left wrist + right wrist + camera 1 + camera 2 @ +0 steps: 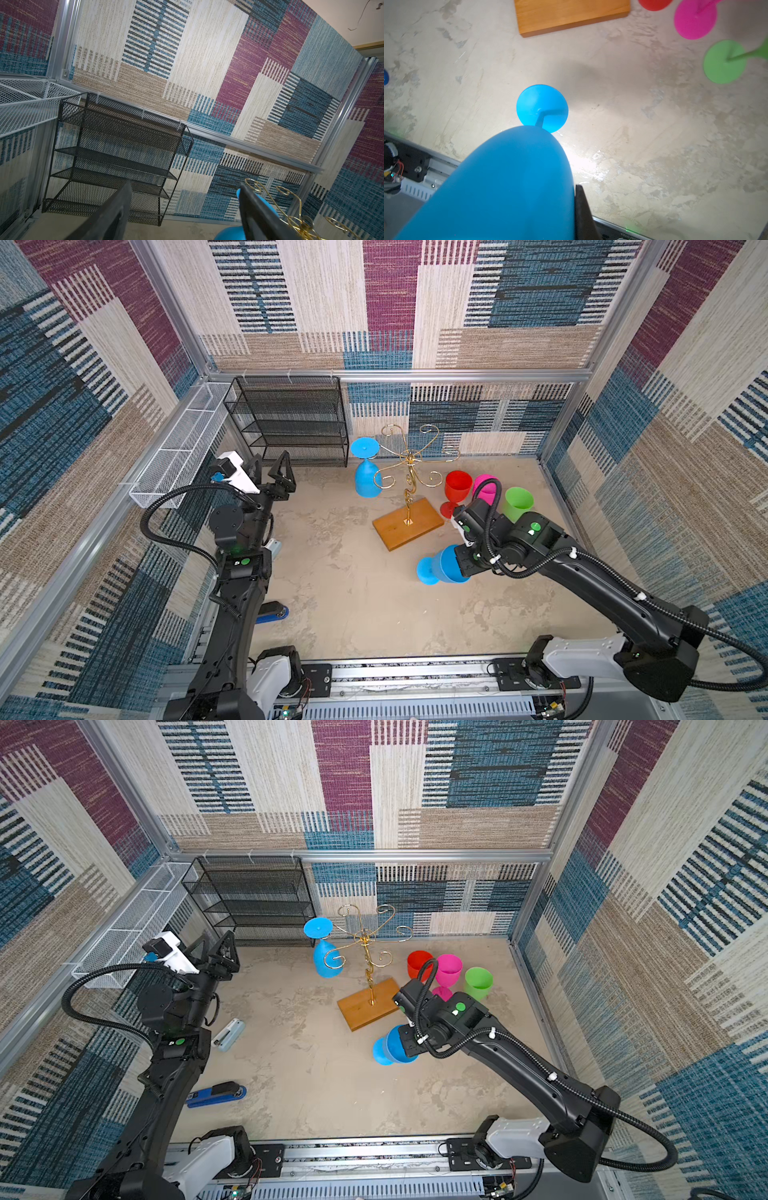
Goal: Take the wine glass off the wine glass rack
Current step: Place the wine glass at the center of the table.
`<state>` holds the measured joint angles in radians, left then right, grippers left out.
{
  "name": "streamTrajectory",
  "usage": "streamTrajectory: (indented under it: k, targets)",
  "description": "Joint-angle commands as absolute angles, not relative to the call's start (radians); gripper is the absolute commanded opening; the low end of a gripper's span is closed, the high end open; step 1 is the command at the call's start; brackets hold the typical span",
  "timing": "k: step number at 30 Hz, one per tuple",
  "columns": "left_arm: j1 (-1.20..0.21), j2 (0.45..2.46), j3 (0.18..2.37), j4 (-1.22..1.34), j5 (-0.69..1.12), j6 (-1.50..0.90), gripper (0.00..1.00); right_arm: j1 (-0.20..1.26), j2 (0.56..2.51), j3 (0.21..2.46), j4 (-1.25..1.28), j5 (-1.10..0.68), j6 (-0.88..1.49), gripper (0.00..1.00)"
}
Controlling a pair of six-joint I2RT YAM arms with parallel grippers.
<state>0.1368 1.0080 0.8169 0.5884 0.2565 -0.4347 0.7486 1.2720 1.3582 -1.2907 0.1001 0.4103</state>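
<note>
- Gripping the held blue glass (444, 568) by its bowl with the right gripper (462, 565), jaws closed on it; its foot (542, 106) sits low over the table (353, 605) beyond the fingertips, contact not possible to tell.
- Reads as setting that glass down: level the bowl so the foot lands flat, lower slowly, and part the jaws only once it stands. Then back straight off the rim without nudging it.
- Keep clear of the wooden base (409, 524), near the right jaws on their back-wall side. Mind the red glass (457, 487), pink glass (449, 969) and green glass (517, 502) standing further that way.
- Holding nothing in the left gripper (270, 466), jaws wide open, facing the black shelf (291, 423).
- Leaves a second blue glass (366, 481) hanging upside down from a curled arm of the rack (409, 456), off to the right of the left jaws and apart from them.
- For that one, bring the open jaws either side of the bowl and close gently. Slide the foot outward along the wire before lowering.
- No brand, label or readable writing on glasses, rack or base; only plain green dots (535, 526) on the arms. Small print at the edge of the right wrist view is too small to read.
</note>
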Motion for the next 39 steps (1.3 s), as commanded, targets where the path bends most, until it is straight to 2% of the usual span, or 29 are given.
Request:
streamTrajectory:
  k: [1,8,20,30,33,35,39]
  targets:
    - [0.141,1.008,0.830,0.508,0.237,-0.396,0.83,0.676,1.286,1.354,-1.312,0.149,0.429,0.00]
    - [0.145,1.002,0.827,0.476,0.249,-0.376,0.82,0.463,1.402,1.352,-1.206,0.107,0.284,0.00]
    - [0.146,0.996,0.829,0.427,0.260,-0.342,0.82,0.404,1.661,1.538,-1.226,0.153,0.177,0.00]
    - [0.145,0.998,0.828,0.413,0.253,-0.350,0.82,0.403,1.719,1.558,-1.218,0.144,0.148,0.00]
    - [0.146,0.999,0.834,0.403,0.248,-0.348,0.82,0.405,1.728,1.566,-1.217,0.141,0.143,0.03]
    - [0.145,1.000,0.834,0.400,0.245,-0.348,0.82,0.405,1.735,1.566,-1.218,0.139,0.141,0.09]
    - [0.145,0.999,0.834,0.391,0.240,-0.348,0.82,0.404,1.732,1.572,-1.208,0.146,0.141,0.12]
